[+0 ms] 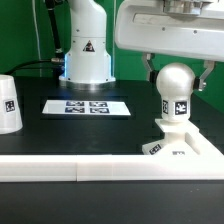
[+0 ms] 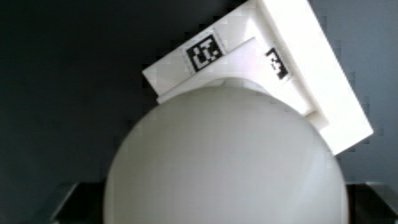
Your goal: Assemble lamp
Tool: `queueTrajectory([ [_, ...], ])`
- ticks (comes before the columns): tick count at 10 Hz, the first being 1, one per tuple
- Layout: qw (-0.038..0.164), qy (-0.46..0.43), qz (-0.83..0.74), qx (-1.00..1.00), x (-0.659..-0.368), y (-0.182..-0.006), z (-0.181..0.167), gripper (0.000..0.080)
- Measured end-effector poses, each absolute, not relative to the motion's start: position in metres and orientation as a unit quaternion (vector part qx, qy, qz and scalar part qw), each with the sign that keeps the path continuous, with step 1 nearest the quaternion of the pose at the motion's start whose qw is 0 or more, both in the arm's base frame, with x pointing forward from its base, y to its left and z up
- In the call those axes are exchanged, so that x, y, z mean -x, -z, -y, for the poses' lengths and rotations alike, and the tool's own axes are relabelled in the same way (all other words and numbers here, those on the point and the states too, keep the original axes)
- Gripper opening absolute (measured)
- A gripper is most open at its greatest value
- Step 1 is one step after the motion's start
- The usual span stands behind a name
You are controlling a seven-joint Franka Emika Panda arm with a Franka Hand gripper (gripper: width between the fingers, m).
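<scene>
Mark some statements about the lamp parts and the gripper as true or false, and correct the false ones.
1. The bulb stands upright on the base. True.
2. The shade sits over the bulb. False: it stands apart, at the exterior view's left edge.
3. The gripper has one finger on each side of the bulb. True.
4. The marker board lies on top of the base. False: it lies flat on the table, to the exterior view's left of the base.
</scene>
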State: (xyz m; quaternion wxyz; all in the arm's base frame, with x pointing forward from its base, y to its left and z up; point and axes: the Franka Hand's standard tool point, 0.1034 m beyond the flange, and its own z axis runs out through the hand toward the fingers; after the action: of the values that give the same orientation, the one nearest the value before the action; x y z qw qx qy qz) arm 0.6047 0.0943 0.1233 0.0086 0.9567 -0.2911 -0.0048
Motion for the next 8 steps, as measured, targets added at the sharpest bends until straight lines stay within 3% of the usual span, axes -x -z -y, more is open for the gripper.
queueTrajectory([
  [3, -0.014, 0.036, 0.458, -0.888, -0.6059, -0.1229, -0.0938, 0.0579],
  [8, -0.007, 0.038, 0.524, -0.851, -0.6067, -0.1215, -0.0957, 0.0579],
])
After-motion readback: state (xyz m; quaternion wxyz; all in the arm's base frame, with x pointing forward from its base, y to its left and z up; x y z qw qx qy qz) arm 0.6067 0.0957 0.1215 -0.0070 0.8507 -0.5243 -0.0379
